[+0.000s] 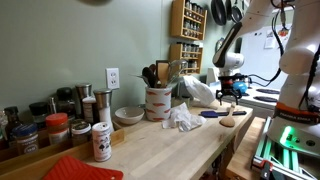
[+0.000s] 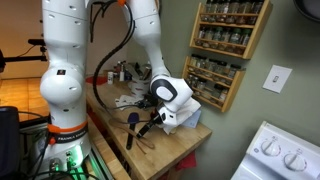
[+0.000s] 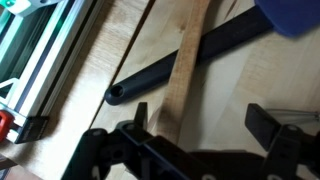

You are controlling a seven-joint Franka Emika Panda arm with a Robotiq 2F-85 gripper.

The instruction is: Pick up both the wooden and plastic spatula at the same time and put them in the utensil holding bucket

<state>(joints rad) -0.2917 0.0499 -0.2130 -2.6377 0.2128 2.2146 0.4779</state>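
Note:
The pale wooden spatula (image 3: 188,60) lies across the dark plastic spatula (image 3: 215,48) on the wooden counter, and their handles form an X. The plastic one's blue head (image 3: 295,15) shows at the wrist view's top right. My gripper (image 3: 200,125) hangs open just above them. The wooden handle runs between its fingers, close to one finger (image 3: 135,125). In both exterior views the gripper (image 1: 232,93) (image 2: 150,122) is low over the two utensils (image 1: 224,116) (image 2: 135,128) at the counter's end. The cream bucket (image 1: 157,103) with dark handles stands further back by the wall.
A crumpled white cloth (image 1: 183,118) and a clear bag (image 1: 198,92) lie between the utensils and the bucket. A white bowl (image 1: 128,114) and spice jars (image 1: 100,140) stand nearer the camera. A metal rail (image 3: 40,60) borders the counter edge. A stove (image 2: 280,155) stands beside the counter.

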